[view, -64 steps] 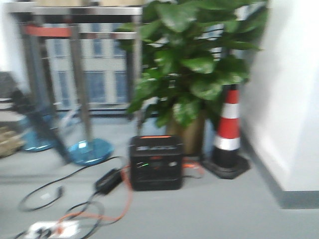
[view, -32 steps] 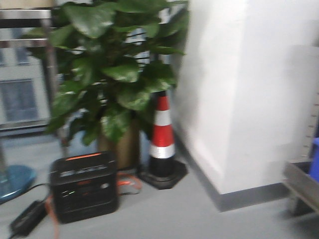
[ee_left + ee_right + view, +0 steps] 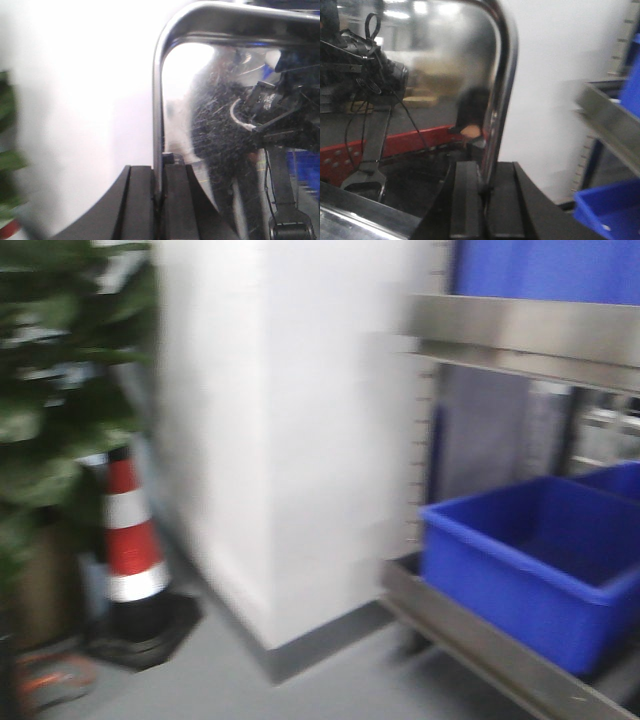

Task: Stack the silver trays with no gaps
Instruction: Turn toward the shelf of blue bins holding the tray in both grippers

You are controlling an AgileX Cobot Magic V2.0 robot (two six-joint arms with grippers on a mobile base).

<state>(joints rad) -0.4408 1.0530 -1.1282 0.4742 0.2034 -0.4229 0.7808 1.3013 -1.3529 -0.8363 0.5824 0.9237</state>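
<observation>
Pinching the thin rim of a silver tray (image 3: 200,95) between the fingers of the left gripper (image 3: 160,172), just below a rounded corner. Clamping a silver tray (image 3: 435,75) rim the same way with the right gripper (image 3: 484,175); cannot tell whether it is the same tray. Beyond, facing a blue bin (image 3: 530,560) on a steel shelf (image 3: 470,640), then a white pillar (image 3: 300,440), with a striped traffic cone (image 3: 130,540) and a leafy plant (image 3: 40,390) farther left.

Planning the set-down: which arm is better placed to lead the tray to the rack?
Right, probably: the right end effector grips the tray rim with the rack close beside; the left end effector faces wall.
</observation>
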